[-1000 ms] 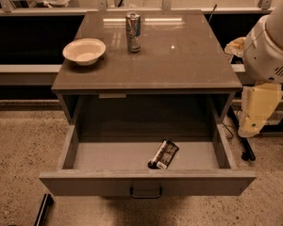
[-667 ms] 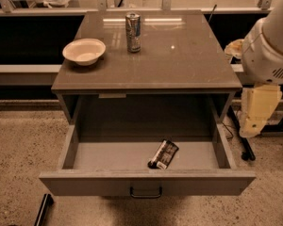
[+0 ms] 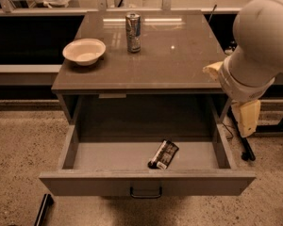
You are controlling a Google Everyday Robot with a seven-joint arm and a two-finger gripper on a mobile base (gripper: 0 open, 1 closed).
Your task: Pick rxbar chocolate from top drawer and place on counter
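One arm (image 3: 262,36) was all we had to work with, and its pale bulk hung off the right edge of the counter (image 3: 179,65). Below it the gripper (image 3: 245,118) pointed down beside the cabinet's right flank, outside the top drawer (image 3: 146,183) and near that drawer's right wall. It stood fully open. It had no hold of the bar, and we saw nothing else in it.

The rxbar chocolate (image 3: 163,154) lay flat on the floor of the pulled-out drawer, a little right of centre and close behind the front panel, above the pull handle. From the gripper it lay to the left and lower, with the drawer's right wall between the two. Its long axis ran on a slant, the near end by the drawer front and the far end leaning back and to the right, roughly toward the gripper's side.

We judged the pick not yet begun: the gripper would need to clear that wall, come in over the drawer and turn to close across the bar's short width. On the counter a can (image 3: 133,26) and a bowl (image 3: 84,51) stood toward the back and left, well apart from the drawer's contents
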